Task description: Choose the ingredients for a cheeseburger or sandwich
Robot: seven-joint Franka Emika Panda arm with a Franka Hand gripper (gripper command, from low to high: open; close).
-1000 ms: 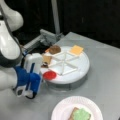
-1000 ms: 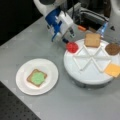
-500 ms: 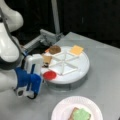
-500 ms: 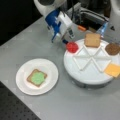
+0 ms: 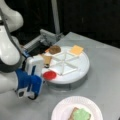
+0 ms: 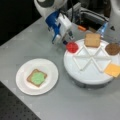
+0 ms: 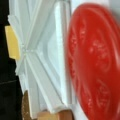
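Your gripper (image 6: 69, 37) sits at the edge of the divided white tray (image 6: 87, 75), right beside the red tomato disc (image 6: 72, 47), and in a front view the blue-and-white hand (image 5: 31, 80) hangs just beside that same disc (image 5: 49, 75). The fingers are apart, not closed on the tomato. The wrist view is filled with the tomato (image 7: 95, 62), very close, with the tray's white ribs (image 7: 45, 60) beside it and a sliver of yellow cheese (image 7: 12, 42) at the far rim.

Look at the tray: a tan toast square (image 6: 92, 40) lies in the compartment next to the tomato, the dark brown patty (image 6: 113, 48) in the one after, and the cheese square (image 6: 113, 70) toward a front view's right. In a front view you see the same set, toast (image 5: 46, 59), patty (image 5: 54, 49), cheese (image 5: 76, 50).

On the round white plate (image 6: 25, 86), well apart from the tray, the sandwich is begun: one toast square (image 6: 30, 79) with green lettuce (image 6: 38, 78) lying on top, also seen on the plate (image 5: 62, 110) as lettuce (image 5: 81, 115) over toast
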